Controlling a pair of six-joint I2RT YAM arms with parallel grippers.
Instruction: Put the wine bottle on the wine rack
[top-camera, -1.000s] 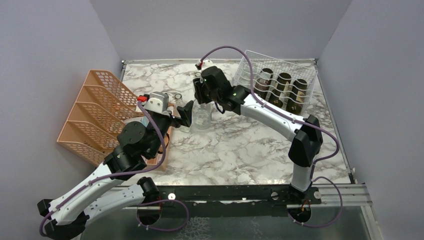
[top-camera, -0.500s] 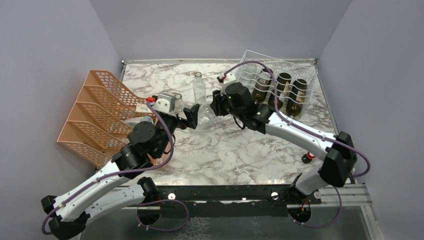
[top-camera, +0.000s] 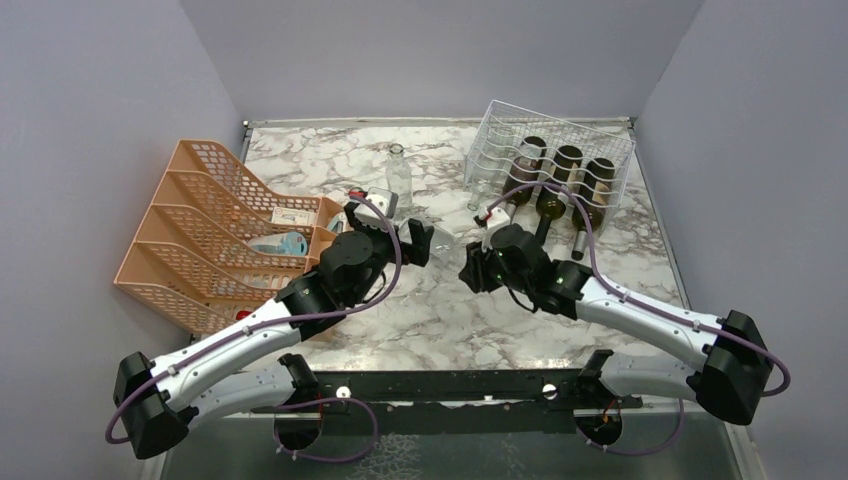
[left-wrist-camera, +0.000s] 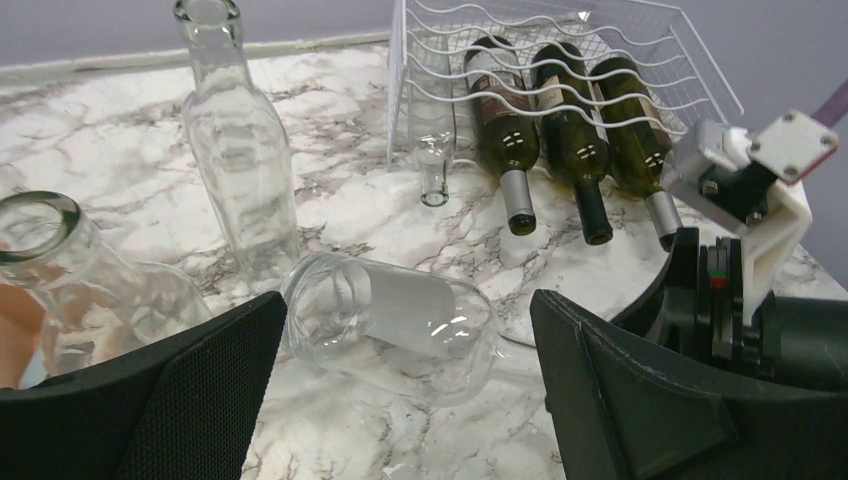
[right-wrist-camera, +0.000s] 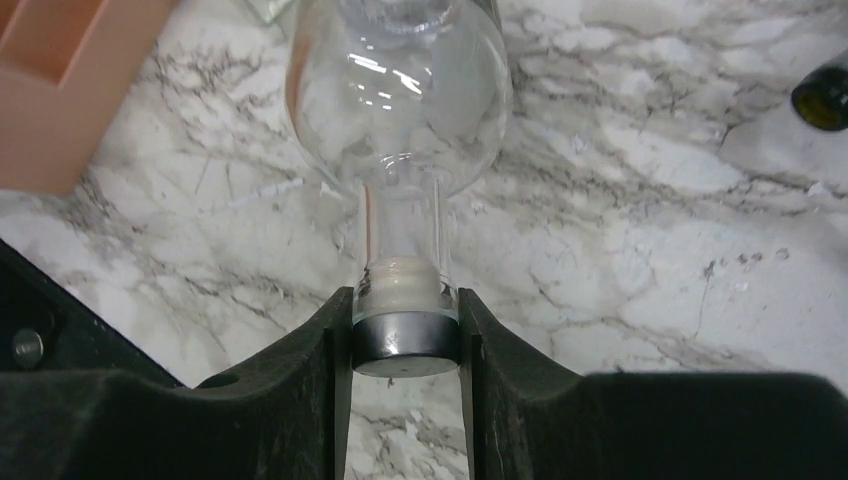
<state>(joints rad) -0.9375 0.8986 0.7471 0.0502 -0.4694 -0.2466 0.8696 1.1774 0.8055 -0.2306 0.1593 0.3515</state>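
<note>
A clear glass wine bottle (top-camera: 444, 240) with a white label is held aslant, its neck well above the marble, between my two grippers. My right gripper (top-camera: 469, 272) is shut on its dark capped neck; the right wrist view shows the cap (right-wrist-camera: 405, 335) pinched between both fingers. My left gripper (top-camera: 420, 241) is open, its fingers (left-wrist-camera: 180, 390) apart on either side of the bottle's body (left-wrist-camera: 400, 325) without touching it. The silvery-white wire wine rack (top-camera: 495, 125) stands at the back right with three dark bottles (top-camera: 565, 175) in its cradles, and also shows in the left wrist view (left-wrist-camera: 660, 35).
An empty clear bottle (top-camera: 398, 172) stands upright behind the left gripper. The orange mesh organizer (top-camera: 200, 215) lines the left side. A clear bottle neck (left-wrist-camera: 433, 170) pokes from the rack's left cradle. Another clear bottle's mouth (left-wrist-camera: 38, 225) shows by my left finger.
The right arm has swung down and toward the near edge, tipping the clear bottle from upright to a slant. The left gripper has moved right and stays open around it.
</note>
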